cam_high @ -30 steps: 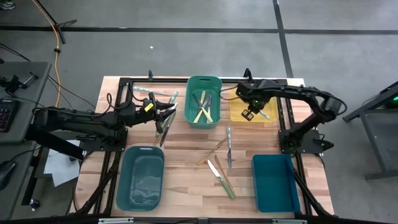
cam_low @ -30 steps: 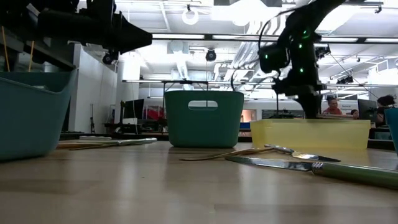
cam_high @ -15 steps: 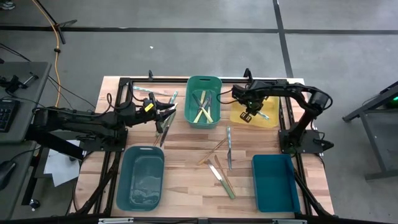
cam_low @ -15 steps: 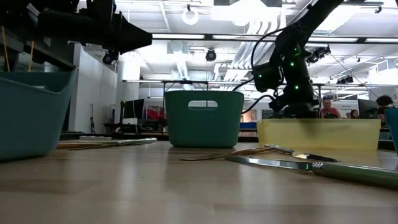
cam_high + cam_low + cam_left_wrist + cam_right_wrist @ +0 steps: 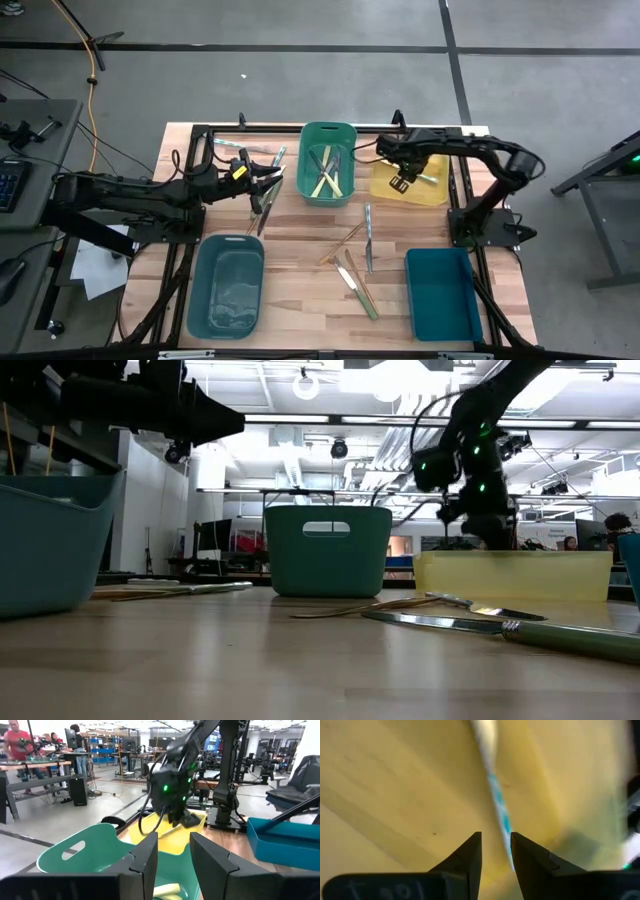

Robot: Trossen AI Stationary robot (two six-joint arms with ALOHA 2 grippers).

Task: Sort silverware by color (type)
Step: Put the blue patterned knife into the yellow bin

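While the wooden tabletop [image 5: 300, 215] is carrying four bins and a scatter of silverware, I am reaching over it with both arms. The two biggest bins are sitting on the near side: a grey-teal bin [image 5: 226, 286] toward my left and a blue bin [image 5: 442, 293] toward my right. At the far edge a green bin [image 5: 329, 163] is holding several utensils, pale yellow and dark ones among them, and just beside it a yellow bin [image 5: 409, 178] is lying under my right arm. My right gripper [image 5: 399, 183] is hanging over the yellow bin, its fingers [image 5: 470, 851] parted by a narrow gap with nothing between them; below them a utensil with a teal and pale handle [image 5: 496, 805] is lying on the bin's yellow floor. My left gripper [image 5: 268, 180] is waiting beside the green bin, its fingers likewise slightly spread and holding nothing. Near it a few utensils [image 5: 265, 205] are lying on the wood. Between the two near bins another loose group of knives and forks [image 5: 357, 255] is resting on the tabletop, some crossing each other.
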